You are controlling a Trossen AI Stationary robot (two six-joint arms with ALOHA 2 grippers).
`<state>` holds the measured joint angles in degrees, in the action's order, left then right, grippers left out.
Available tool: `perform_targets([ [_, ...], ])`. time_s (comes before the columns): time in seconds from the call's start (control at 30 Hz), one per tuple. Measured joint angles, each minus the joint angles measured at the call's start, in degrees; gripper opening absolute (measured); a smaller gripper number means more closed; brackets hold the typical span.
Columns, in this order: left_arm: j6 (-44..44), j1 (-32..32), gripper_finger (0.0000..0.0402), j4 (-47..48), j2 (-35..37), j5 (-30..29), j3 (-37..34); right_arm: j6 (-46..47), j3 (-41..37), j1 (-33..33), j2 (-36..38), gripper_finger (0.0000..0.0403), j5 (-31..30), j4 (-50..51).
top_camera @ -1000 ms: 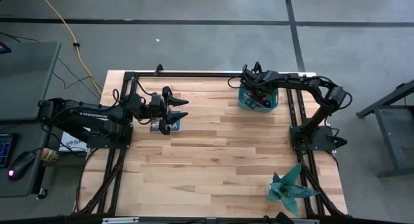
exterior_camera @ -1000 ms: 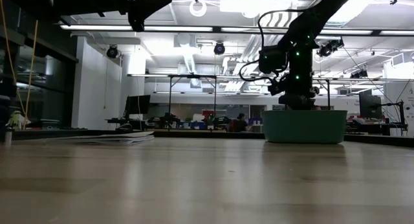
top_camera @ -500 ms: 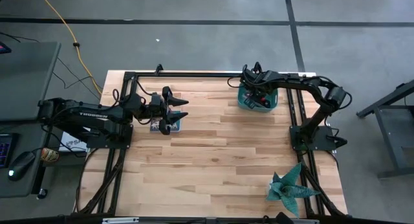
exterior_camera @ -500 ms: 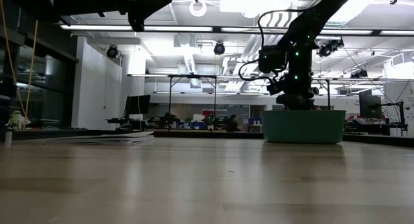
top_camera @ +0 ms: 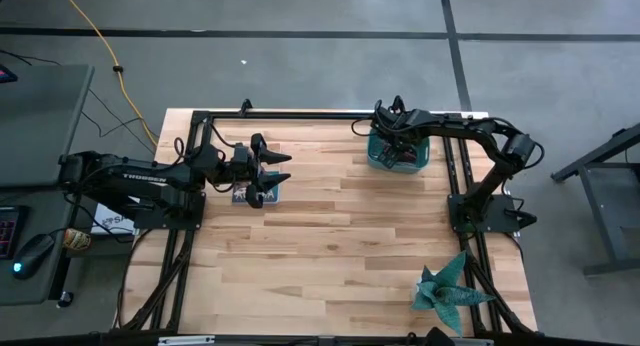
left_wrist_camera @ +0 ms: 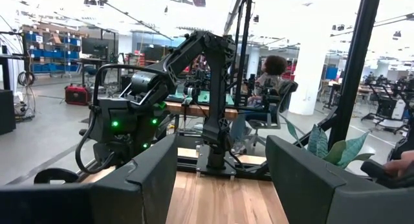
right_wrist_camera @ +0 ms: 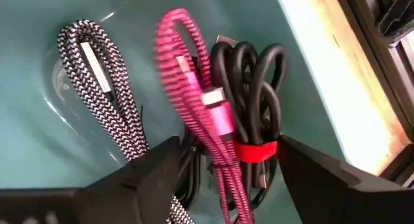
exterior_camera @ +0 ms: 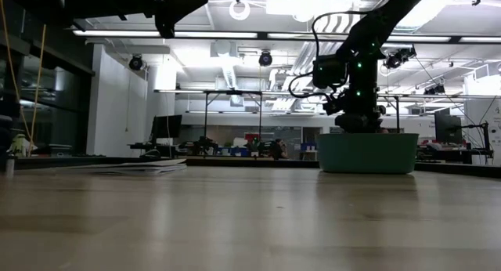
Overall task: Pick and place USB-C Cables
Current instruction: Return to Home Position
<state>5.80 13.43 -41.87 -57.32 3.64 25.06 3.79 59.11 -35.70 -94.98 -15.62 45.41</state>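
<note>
A teal bin (top_camera: 375, 158) stands at the table's far right. In it lie three USB-C cables: a magenta-pink one (right_wrist_camera: 194, 75), a black one (right_wrist_camera: 252, 75) bound with a red strap, and a black-and-white braided one (right_wrist_camera: 103, 88). My right gripper (right_wrist_camera: 226, 185) hangs open just above them, pointing down into the bin, with the pink cable lying between its fingers. The pink cable rests across the black one. My left gripper (top_camera: 282, 171) waits open above the table's left half, pointing toward the right edge, with nothing between its fingers (left_wrist_camera: 220, 185).
A flat blue pad (top_camera: 250, 194) lies on the table below the left gripper. A teal paper plant (top_camera: 448, 291) stands near the front right corner. Black frame rails (top_camera: 300, 114) run along the far and side edges. Bare wood lies between the arms.
My right gripper has opened over the bin and let go of the magenta-pink cable, which has dropped onto the other cables and still shows blurred.
</note>
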Motion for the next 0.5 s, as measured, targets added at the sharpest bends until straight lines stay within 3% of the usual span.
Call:
perform_targets([
  [0.3, 0.0, 0.0, 0.0216, 0.0, 0.0, -0.1, 0.0, -4.0, 0.0, 0.0, 0.8, 0.0263, -0.4, 3.8],
  [0.5, -0.7, 0.0, 0.0216, -0.1, 0.0, -5.2, 0.0, -4.3, 0.0, 0.0, 9.8, 0.0264, -0.9, 7.2],
])
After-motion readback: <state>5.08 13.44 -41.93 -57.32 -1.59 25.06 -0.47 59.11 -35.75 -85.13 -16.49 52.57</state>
